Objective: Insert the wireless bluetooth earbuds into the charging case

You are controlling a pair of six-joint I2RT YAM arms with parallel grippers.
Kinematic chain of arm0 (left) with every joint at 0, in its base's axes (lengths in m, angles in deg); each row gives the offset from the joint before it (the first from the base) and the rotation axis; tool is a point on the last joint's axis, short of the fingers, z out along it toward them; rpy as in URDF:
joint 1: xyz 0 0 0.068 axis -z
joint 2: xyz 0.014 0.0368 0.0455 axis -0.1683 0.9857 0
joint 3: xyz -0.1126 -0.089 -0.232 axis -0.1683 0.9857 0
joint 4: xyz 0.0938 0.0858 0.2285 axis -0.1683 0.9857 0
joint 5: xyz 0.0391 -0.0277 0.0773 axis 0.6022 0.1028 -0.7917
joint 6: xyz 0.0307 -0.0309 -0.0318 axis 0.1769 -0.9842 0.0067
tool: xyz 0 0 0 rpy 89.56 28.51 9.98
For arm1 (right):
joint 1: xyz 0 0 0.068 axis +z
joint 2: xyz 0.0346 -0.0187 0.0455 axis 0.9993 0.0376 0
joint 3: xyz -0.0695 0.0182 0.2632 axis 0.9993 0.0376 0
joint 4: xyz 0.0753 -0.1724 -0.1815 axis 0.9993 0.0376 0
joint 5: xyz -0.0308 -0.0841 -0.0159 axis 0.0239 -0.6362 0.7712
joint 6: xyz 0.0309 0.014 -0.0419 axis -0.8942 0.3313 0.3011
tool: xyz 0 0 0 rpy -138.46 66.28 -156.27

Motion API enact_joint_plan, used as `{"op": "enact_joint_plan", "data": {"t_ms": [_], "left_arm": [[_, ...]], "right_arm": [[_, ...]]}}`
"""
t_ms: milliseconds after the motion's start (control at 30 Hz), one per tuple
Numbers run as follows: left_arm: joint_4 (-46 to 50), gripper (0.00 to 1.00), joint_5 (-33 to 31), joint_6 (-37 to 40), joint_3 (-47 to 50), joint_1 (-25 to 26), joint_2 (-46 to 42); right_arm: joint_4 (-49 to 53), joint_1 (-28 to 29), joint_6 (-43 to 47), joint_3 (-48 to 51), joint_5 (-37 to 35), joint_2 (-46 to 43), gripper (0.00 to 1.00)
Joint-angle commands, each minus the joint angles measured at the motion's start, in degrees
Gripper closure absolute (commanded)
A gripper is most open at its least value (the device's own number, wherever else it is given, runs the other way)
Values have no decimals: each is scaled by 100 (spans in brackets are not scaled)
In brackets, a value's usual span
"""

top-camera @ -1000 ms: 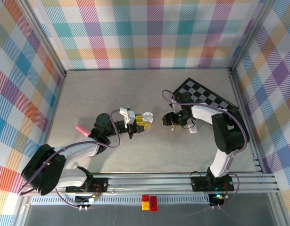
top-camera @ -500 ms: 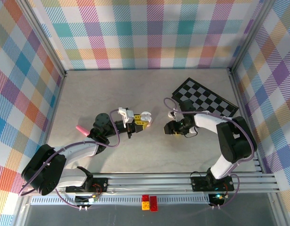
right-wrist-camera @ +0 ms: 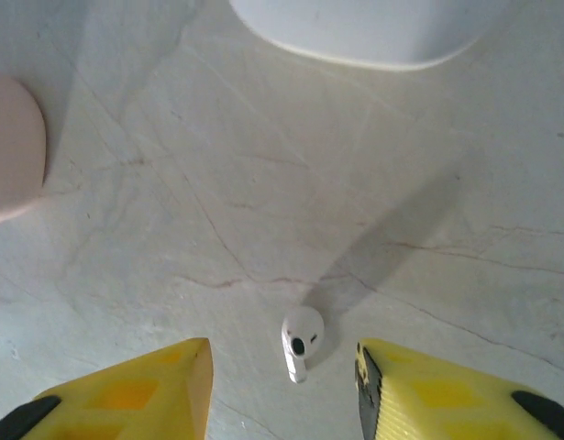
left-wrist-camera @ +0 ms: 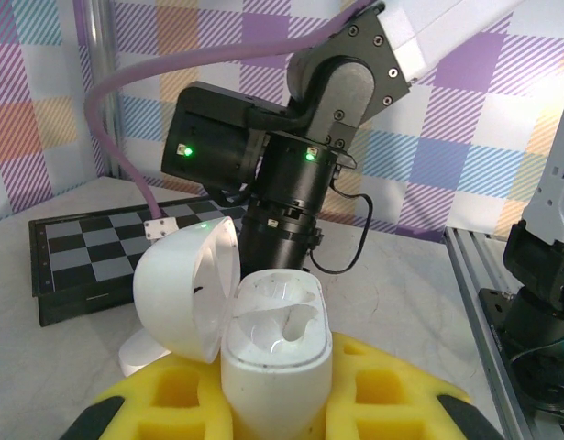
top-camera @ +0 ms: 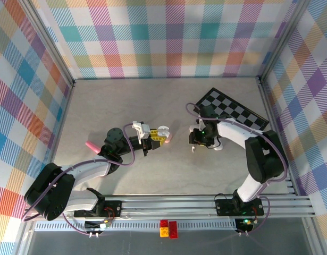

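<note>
Between the yellow fingers (right-wrist-camera: 139,399) of the right gripper (right-wrist-camera: 282,367), at 6 o'clock in the right wrist view, a single white earbud (right-wrist-camera: 302,335) is seen lying on the pale table (right-wrist-camera: 263,183) with its stem turned toward the camera. The jaws are spread to either side of it with a gap on both flanks, so nothing is pinched yet; the stance is judged to be a straddle set up for closing on the bud. A pale pink case (right-wrist-camera: 11,151) is cut by the frame edge at 9 o'clock, and a white rounded body (right-wrist-camera: 373,27) at 12 o'clock cannot be identified for certain. At 9 o'clock from the right gripper in the top view, the charging case (left-wrist-camera: 277,348) is held by the left gripper (left-wrist-camera: 277,408), whose jaws are pressed on its lower body. Its lid (left-wrist-camera: 185,289) is swung open toward 10 o'clock and the wells, which appear empty, are turned upward. It is judged to be presented this way as a steady receptacle. The chessboard (top-camera: 232,109) at 1 o'clock is left out of the work. No brand, label or writing can be read; only green lamps (left-wrist-camera: 306,156) are lit on the right arm.
</note>
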Motion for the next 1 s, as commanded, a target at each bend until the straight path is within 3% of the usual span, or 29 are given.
{"op": "enact_joint_plan", "data": {"t_ms": [0, 167, 567, 767, 867, 967], "left_arm": [[-154, 98, 89, 98, 35, -93, -42], [-92, 98, 123, 204, 36, -121, -11], [260, 98, 157, 271, 36, -138, -135], [436, 98, 158, 354, 24, -138, -243], [431, 98, 158, 363, 22, -138, -244], [405, 98, 151, 363, 40, -139, -222]], "right_arm": [[640, 8, -195, -313, 1, 299, 55], [875, 22, -53, -566, 141, 653, 56], [934, 67, 36, -805, 257, 1047, 75], [923, 74, 37, -828, 303, 1197, 75], [941, 75, 70, -831, 268, 1208, 82], [907, 75, 51, -782, 201, 1126, 82]]}}
